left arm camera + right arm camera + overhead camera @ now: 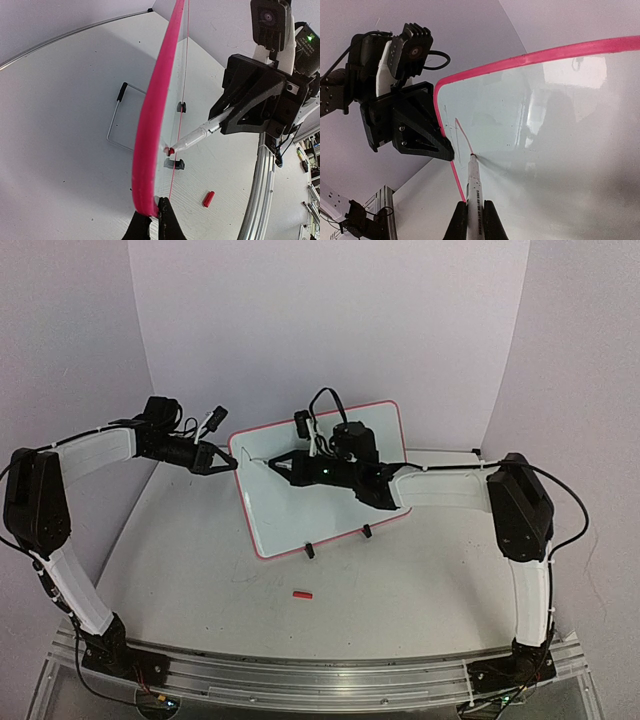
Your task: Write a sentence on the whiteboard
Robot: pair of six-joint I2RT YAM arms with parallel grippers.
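The whiteboard, glossy white with a pink rim, stands tilted on the table. My left gripper is shut on its left edge, and the rim is pinched between the fingertips in the left wrist view. My right gripper is shut on a white marker. The marker's red tip touches the board's face near the upper left corner. Of the sentence, only one short red stroke shows, running up from the tip, with a faint thin line beside it.
A red marker cap lies on the table in front of the board. Two black clip feet hold the board's lower edge. A wire stand sits behind it. A metal rail runs along the near edge.
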